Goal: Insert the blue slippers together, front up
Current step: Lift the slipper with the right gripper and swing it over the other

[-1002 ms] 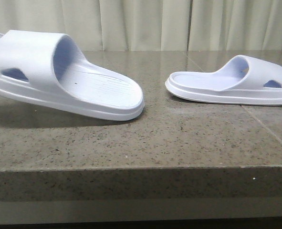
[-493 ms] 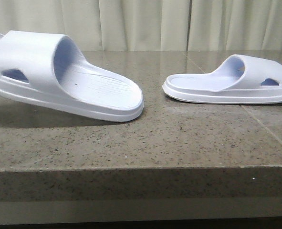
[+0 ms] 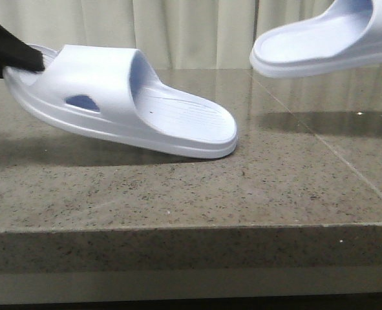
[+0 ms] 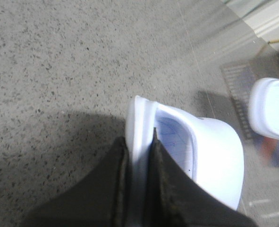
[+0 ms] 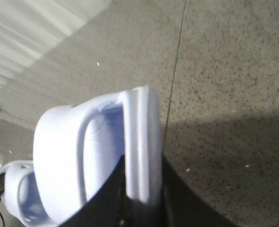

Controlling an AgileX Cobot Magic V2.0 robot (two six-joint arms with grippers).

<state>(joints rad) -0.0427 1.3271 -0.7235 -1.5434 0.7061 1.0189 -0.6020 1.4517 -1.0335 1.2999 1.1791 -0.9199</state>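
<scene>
Two pale blue slippers. The left slipper (image 3: 132, 106) is tilted: its strap end is raised at the left and its open end rests low on the stone table (image 3: 178, 194). My left gripper (image 3: 10, 51) is shut on the sole rim at the raised end. In the left wrist view, the left gripper (image 4: 138, 142) pinches the slipper (image 4: 210, 151) by its rim. The right slipper (image 3: 326, 39) hangs in the air at top right. My right gripper is out of the front view. In the right wrist view, the right gripper (image 5: 143, 163) is shut on the right slipper's (image 5: 63, 151) sole rim.
The table's front edge (image 3: 191, 226) runs across the near side, and a seam line (image 3: 346, 168) crosses the right part. Pale curtains (image 3: 191, 32) hang behind. In the left wrist view the other slipper (image 4: 271, 109) shows at the right over a floor mat (image 4: 245, 90).
The right slipper has risen off the table to the top right. The left slipper has shifted right with its strap end raised, and the left gripper has come into the front view.
</scene>
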